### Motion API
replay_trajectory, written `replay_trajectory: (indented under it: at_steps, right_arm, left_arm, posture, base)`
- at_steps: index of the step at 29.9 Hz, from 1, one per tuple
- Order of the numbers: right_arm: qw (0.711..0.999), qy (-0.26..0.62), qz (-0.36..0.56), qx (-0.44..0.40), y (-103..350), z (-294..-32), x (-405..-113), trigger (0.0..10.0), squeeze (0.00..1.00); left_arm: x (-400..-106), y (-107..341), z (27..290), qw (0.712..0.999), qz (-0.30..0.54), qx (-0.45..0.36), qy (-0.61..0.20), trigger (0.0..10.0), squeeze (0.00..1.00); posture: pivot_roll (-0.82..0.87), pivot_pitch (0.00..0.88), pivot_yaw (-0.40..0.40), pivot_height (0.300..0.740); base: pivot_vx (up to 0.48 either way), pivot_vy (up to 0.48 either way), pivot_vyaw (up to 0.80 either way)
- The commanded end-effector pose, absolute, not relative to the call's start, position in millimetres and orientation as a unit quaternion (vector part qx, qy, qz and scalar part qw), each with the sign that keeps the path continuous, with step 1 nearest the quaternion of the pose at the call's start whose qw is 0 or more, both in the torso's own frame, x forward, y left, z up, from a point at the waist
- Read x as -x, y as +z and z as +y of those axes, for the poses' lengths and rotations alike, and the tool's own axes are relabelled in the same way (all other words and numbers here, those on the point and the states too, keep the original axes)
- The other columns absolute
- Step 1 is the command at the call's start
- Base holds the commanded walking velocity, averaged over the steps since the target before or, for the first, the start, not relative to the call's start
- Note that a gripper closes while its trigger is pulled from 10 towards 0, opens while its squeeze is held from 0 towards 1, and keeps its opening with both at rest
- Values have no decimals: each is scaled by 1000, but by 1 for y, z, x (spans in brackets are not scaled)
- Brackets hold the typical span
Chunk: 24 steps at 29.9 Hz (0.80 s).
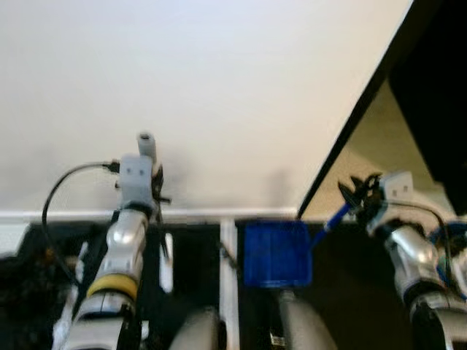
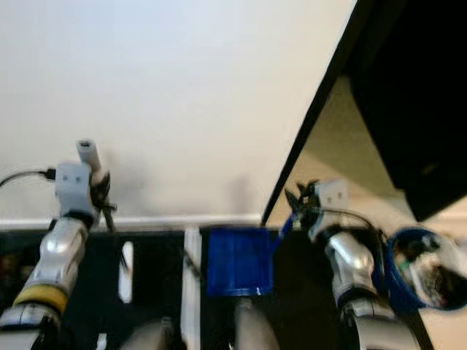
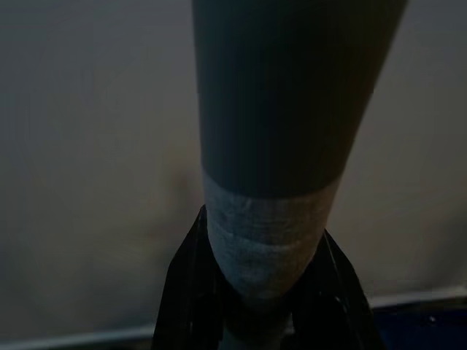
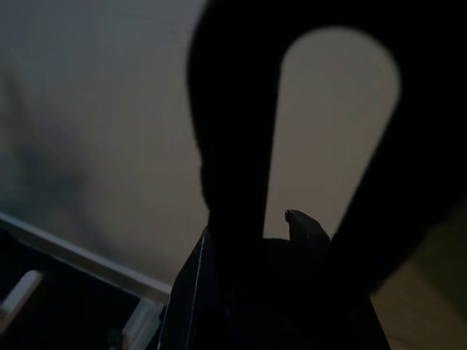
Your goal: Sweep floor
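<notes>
Broom and dustpan held up against the wall

Both arms are raised in front of a plain white wall [image 1: 219,87], and I look at the strip where the wall meets its white baseboard [image 1: 190,216]. Below the baseboard the floor [image 1: 193,255] looks very dark.

My left gripper [image 3: 259,292] is closed around a broom handle [image 3: 292,109]. In the left wrist view the two black fingers [image 3: 182,292] press on a grey taped band of the handle, and the dark part of the handle runs up toward the camera. In the head view a grey tip [image 1: 145,143] stands just above the left wrist.

My right gripper [image 1: 359,194] holds the thin blue handle of a blue dustpan [image 1: 277,254]. The pan hangs between the two arms, just under the baseboard, with its ribbed face toward me. In the right wrist view a dark loop [image 4: 336,131] stands in front of the camera, and the fingers are too dark to separate.

To the right a black edge [image 1: 350,124] runs diagonally, and beside it there is a beige surface [image 1: 387,138]. A round blue thing [image 2: 423,270] is near my right elbow; I cannot tell what it is.
</notes>
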State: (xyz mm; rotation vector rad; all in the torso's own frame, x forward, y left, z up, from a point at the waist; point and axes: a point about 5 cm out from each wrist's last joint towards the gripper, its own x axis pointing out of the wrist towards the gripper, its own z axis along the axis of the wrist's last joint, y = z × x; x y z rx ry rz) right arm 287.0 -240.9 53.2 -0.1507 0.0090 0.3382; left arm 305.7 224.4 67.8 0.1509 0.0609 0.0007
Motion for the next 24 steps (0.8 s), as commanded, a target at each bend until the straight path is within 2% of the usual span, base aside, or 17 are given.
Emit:
replay_trajectory:
  at_steps: [1,8,14,18,20,24]
  right_arm:
    - [982,168,-8,83,58,-243,-289,10000,0]
    - [981,171,-1,90,57,-244,-288,10000,0]
    - [981,173,2,94,57,-244,-289,10000,0]
    - [980,175,5,95,57,-243,-289,10000,0]
    - [980,179,10,93,56,-240,-291,10000,0]
    - [982,172,9,76,56,-237,-293,10000,0]
  left_arm:
    - [-305,71,224,997,20,-72,1,10000,0]
    - [-302,68,227,996,28,-80,8,10000,0]
    - [-300,68,228,997,28,-70,12,10000,0]
    - [-299,66,230,997,33,-64,25,10000,0]
    - [-299,69,231,995,27,-91,27,10000,0]
    - [-299,71,231,995,24,-95,22,10000,0]
  posture:
    - [110,54,-46,740]
    - [110,65,-52,740]
    - [111,69,-55,740]
    - [111,73,-57,740]
    - [109,98,-59,740]
    - [107,116,-60,740]
  base:
    - [0,0,0]
    - [0,0,0]
    - [0,-414,0]
    - [0,0,0]
    - [0,0,0]
    - [0,0,0]
